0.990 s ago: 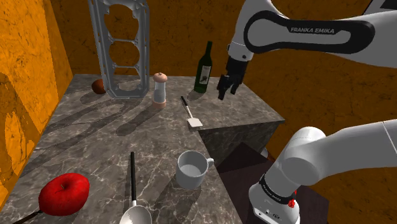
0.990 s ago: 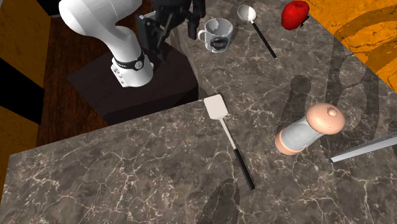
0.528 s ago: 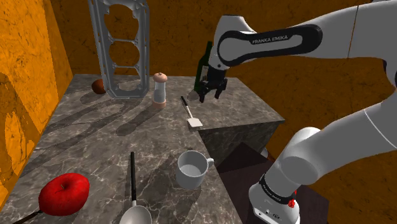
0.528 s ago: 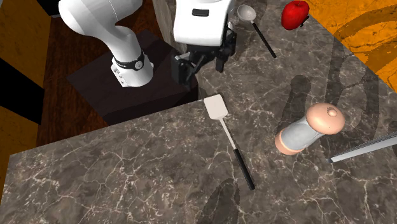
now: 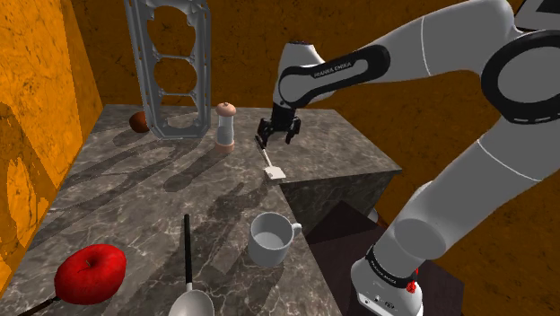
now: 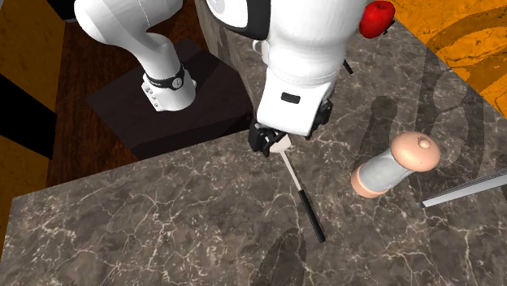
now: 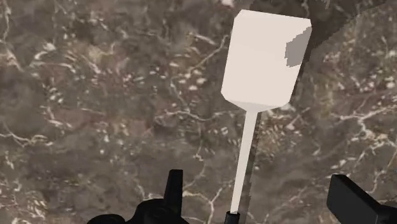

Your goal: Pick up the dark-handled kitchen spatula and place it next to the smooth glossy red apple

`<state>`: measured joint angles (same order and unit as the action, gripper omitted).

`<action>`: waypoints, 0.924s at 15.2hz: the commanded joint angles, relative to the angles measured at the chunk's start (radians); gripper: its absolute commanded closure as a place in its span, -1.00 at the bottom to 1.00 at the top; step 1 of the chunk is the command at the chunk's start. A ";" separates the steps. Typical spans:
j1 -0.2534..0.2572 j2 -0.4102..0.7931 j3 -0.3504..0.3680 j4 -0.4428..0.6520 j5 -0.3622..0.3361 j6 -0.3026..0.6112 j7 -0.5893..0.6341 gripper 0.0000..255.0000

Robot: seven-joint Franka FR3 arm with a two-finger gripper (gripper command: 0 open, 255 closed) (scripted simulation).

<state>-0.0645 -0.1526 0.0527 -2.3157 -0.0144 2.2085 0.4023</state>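
End effector [image 7: 254, 181] is spread wide, fingers [image 7: 173, 186] pointing down at the table [image 7: 95, 95], nothing pinched. Spatula [image 7: 266, 60] lies flat below it: pale blade ahead of the fingers, thin shaft running back between them, neither finger touching it

Shoulder view: end effector [image 5: 279, 135] hangs just over the spatula [image 5: 270, 164]. Blade sits at the table [image 5: 117, 188] edge by the notch, dark handle end on the far side, near the upright pepper mill [image 5: 225, 124]

Second exterior view: arm covers most of the blade; shaft and black handle of the spatula [image 6: 302, 199] stick out toward that view's bottom

Red apple [image 5: 90, 272] is at the near corner of the table in the shoulder view, well apart from the spatula. Ladle [image 5: 188, 269] and white mug [image 5: 272, 238] lie between them
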 commanded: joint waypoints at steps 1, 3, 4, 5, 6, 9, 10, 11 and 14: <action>-0.008 0.086 0.003 0.048 -0.013 0.045 0.058 -1.00; -0.013 0.155 0.001 0.091 -0.026 0.077 0.105 -1.00; -0.013 0.163 0.000 0.086 -0.027 0.090 0.106 -1.00; -0.012 0.171 -0.001 0.081 -0.028 0.103 0.107 -1.00; -0.013 0.179 -0.001 0.077 -0.029 0.116 0.107 -1.00; -0.013 0.206 -0.002 0.065 -0.032 0.154 0.110 -1.00; -0.013 0.215 -0.002 0.061 -0.034 0.167 0.110 -1.00; -0.013 0.220 -0.002 0.059 -0.034 0.174 0.111 -1.00; -0.013 0.220 -0.002 0.059 -0.034 0.174 0.111 -1.00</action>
<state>-0.0776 0.0670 0.0505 -2.2563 -0.0486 2.3815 0.5132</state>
